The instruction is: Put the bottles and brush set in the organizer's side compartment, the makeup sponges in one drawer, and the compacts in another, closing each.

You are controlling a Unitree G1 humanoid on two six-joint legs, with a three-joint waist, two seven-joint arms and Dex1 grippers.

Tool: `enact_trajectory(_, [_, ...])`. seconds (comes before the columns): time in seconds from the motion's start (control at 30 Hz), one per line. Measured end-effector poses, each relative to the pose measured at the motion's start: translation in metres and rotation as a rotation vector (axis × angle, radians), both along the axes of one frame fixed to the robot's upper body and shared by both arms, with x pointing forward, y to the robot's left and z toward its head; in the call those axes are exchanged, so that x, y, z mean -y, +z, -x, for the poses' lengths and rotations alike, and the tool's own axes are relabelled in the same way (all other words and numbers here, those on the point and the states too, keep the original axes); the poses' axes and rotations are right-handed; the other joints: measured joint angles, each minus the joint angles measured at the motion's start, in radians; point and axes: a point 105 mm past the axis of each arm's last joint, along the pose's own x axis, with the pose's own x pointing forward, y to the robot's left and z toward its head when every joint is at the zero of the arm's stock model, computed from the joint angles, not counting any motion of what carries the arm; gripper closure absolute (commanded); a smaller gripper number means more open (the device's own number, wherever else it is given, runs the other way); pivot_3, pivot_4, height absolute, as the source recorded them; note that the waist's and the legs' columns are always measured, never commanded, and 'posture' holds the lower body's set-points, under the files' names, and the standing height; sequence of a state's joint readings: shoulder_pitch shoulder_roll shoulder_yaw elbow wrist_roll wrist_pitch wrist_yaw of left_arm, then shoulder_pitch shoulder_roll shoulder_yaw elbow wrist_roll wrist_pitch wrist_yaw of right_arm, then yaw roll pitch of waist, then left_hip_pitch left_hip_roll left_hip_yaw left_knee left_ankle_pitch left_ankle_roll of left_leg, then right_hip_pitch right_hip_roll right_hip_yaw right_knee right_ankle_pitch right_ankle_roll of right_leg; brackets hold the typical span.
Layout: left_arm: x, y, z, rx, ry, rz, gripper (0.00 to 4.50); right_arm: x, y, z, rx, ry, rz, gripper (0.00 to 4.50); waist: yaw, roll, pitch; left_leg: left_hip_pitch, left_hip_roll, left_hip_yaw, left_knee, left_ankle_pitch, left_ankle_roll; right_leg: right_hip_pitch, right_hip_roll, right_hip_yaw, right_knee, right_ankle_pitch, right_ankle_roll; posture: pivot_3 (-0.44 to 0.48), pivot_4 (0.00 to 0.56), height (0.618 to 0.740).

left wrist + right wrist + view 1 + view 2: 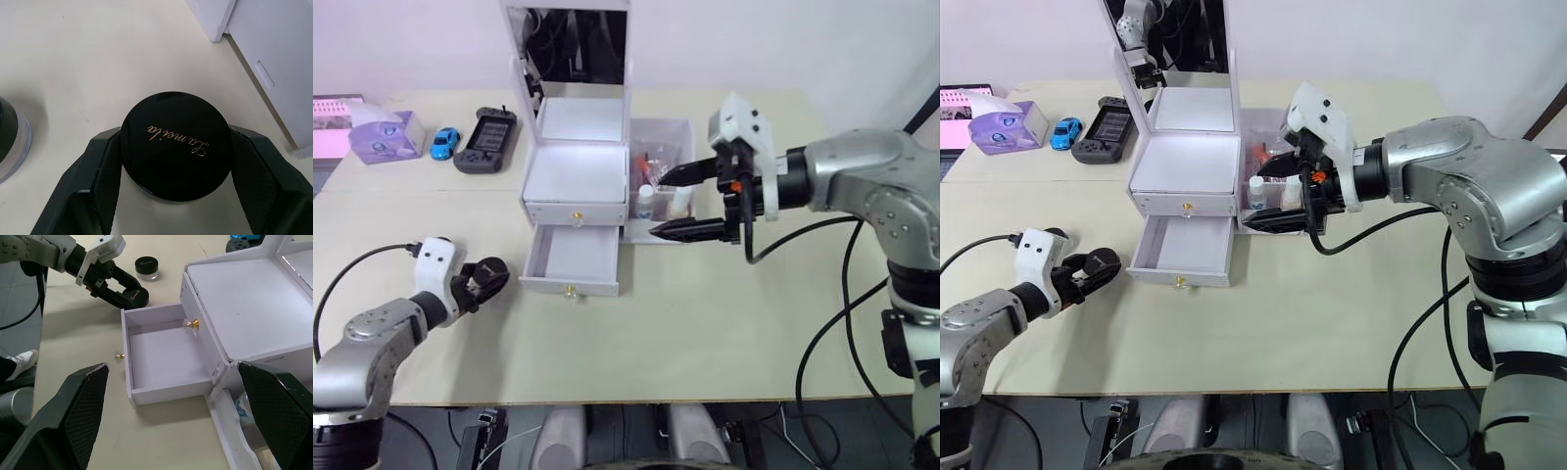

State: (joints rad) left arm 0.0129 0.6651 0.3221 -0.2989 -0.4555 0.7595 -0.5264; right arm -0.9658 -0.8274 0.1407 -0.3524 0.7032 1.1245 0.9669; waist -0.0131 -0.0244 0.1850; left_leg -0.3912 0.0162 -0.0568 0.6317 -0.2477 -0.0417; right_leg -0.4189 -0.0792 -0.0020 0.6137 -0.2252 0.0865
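Compact (175, 146) sits clamped in left claw (487, 281), its base hidden; right claw (688, 202) gapes wide.

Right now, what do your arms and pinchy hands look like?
My arms are shiny silver-grey with rounded joints. Each wrist has a white boxy block, and black cables loop off both arms. The left gripper and right gripper have black jaws with finely textured inner pads; the right wrist shows a small orange spot.

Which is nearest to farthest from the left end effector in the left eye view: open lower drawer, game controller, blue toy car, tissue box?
1. Open lower drawer, just to its right.
2. Game controller, far side of the table.
3. Blue toy car, left of the controller; too close to call against it.
4. Tissue box, far left corner.
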Motion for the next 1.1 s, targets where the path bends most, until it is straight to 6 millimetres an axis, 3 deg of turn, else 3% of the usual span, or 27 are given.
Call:
enact_trajectory(0.17, [-0.023, 0.060, -0.009, 0.225, 0.034, 0.062, 1.85, 0.004, 0.005, 0.001, 0.009, -0.003, -0.013, 0.00, 0.000, -0.001, 0.000, -0.001, 0.000, 0.000, -0.001, 0.000, 0.000, -0.001, 0.001, 0.000, 0.000, 0.000, 0.000, 0.000, 0.150, 0.740])
enact_trajectory(0.27, [-0.015, 0.079, -0.004, 0.284, -0.043, 0.096, 1.85, 0.010, 0.012, 0.000, 0.028, -0.023, -0.026, 0.00, -0.001, -0.001, 0.000, -0.001, 0.000, 0.001, -0.001, 0.000, 0.000, -0.001, 0.000, 0.000, -0.001, 0.000, 0.000, 0.000, 0.150, 0.740])
enact_trajectory(0.47, [0.040, 0.086, 0.012, 0.260, -0.372, 0.111, 1.85, 0.014, 0.013, -0.002, 0.047, -0.034, -0.021, 0.00, 0.001, -0.001, 0.000, -0.001, 0.000, 0.001, 0.000, 0.000, 0.000, 0.000, 0.000, 0.000, -0.001, 0.000, 0.000, 0.000, 0.150, 0.740])
enact_trajectory(0.7, [0.093, 0.075, 0.000, 0.179, -0.573, 0.022, 1.85, 0.023, 0.003, -0.005, 0.052, -0.084, 0.009, 0.00, 0.000, -0.001, 0.000, 0.000, 0.000, 0.001, 0.000, 0.000, 0.000, 0.000, 0.000, 0.000, -0.001, 0.000, 0.000, 0.000, 0.150, 0.740])
enact_trajectory(0.93, [0.087, 0.053, -0.013, 0.107, -0.547, -0.035, 1.85, 0.033, 0.003, -0.004, 0.070, -0.136, 0.023, 0.00, -0.003, 0.000, 0.001, 0.000, 0.000, 0.000, -0.002, 0.000, 0.000, -0.001, 0.002, 0.000, 0.000, -0.001, 0.001, 0.000, 0.150, 0.740])
enact_trajectory(1.1, [0.091, 0.048, -0.017, 0.083, -0.568, -0.063, 1.85, 0.034, 0.000, -0.004, 0.066, -0.154, 0.028, 0.00, 0.001, 0.000, 0.001, -0.001, 0.000, 0.000, 0.001, 0.000, 0.000, 0.000, 0.000, 0.001, 0.000, 0.000, 0.001, 0.000, 0.150, 0.740])
